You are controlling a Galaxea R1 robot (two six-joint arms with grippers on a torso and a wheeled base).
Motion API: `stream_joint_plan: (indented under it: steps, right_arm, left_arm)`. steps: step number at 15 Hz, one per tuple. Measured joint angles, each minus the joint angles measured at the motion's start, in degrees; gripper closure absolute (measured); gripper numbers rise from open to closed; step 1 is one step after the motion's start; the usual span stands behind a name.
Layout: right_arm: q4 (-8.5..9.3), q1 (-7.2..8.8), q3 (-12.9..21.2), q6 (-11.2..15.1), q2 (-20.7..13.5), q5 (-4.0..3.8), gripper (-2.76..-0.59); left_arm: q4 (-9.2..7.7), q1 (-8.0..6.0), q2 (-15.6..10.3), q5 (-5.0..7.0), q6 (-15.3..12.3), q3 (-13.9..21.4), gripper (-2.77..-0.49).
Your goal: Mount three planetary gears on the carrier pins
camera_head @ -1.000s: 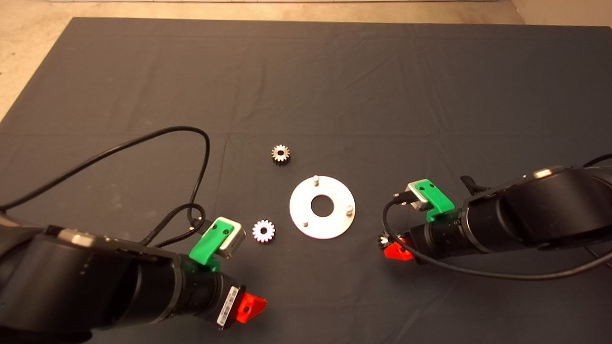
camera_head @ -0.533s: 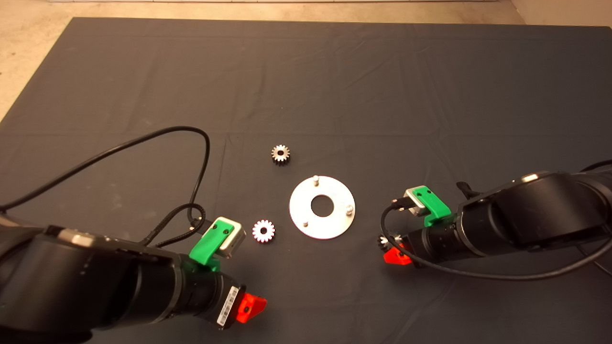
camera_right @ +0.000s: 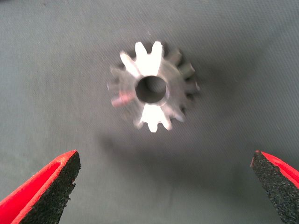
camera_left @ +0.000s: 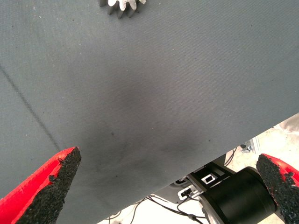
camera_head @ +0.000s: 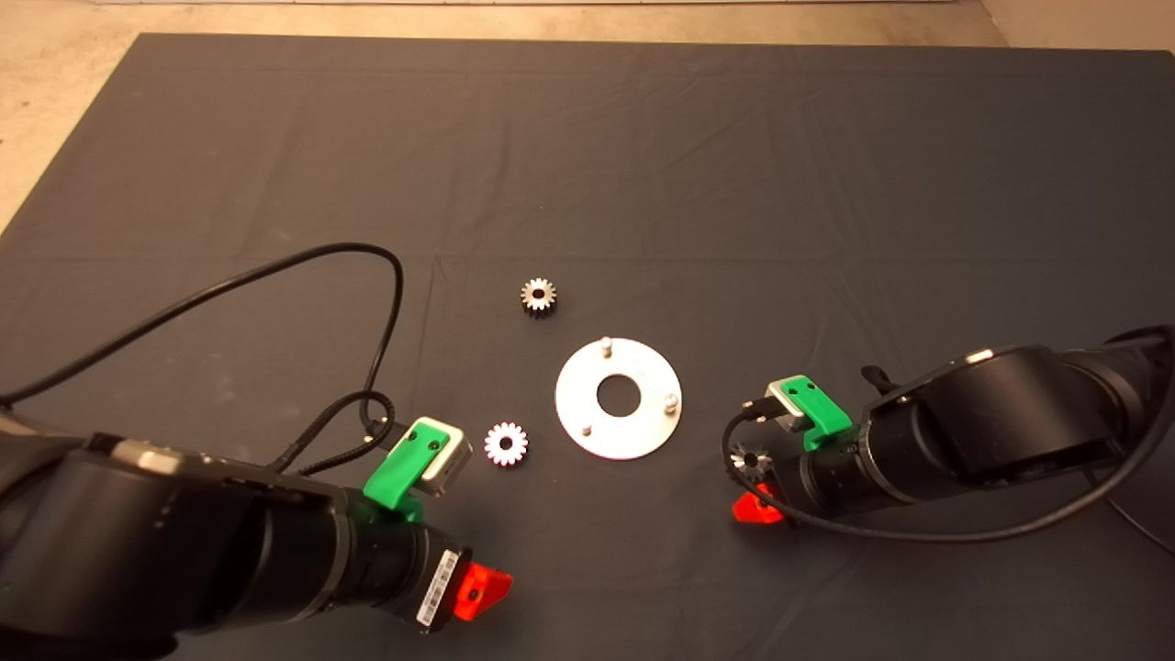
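Note:
The flat silver disc [camera_head: 643, 431] lies mid-mat with its three carrier pins [camera_head: 606, 345] standing bare. Three planetary gears lie flat on the mat. One gear [camera_head: 539, 296] is beyond the disc to its left. A second [camera_head: 506, 444] is just left of the disc, and its edge [camera_left: 122, 4] shows in the left wrist view. The third gear [camera_head: 751, 459] [camera_right: 152, 88] lies right of the disc, just ahead of my right gripper [camera_head: 755, 503] [camera_right: 166, 165]. That gripper hovers over it, open and apart from it. My left gripper [camera_head: 479, 589] [camera_left: 170, 168] waits open at the lower left.
A black cable [camera_head: 367, 266] loops over the mat left of the gears. The mat's near edge and robot parts below it [camera_left: 233, 191] show in the left wrist view. Pale floor [camera_head: 55, 101] borders the mat at the far left.
My right arm has lowered toward the third gear. The left arm, disc and other gears have not moved.

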Motion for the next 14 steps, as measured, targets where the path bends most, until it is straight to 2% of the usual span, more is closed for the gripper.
stream_joint_plan:
  steps: [7,14]
  right_arm:
    - [-0.22,-0.2,-2.2,-1.3,1.8,0.06,-2.75]
    - [-0.24,-0.17,-3.3,-1.5,2.0,0.02,-2.75]
  left_arm:
    - [0.0,0.0,0.0,0.0,0.0,0.0,-2.75]
    - [0.0,-0.01,0.0,0.0,0.0,0.0,-2.75]
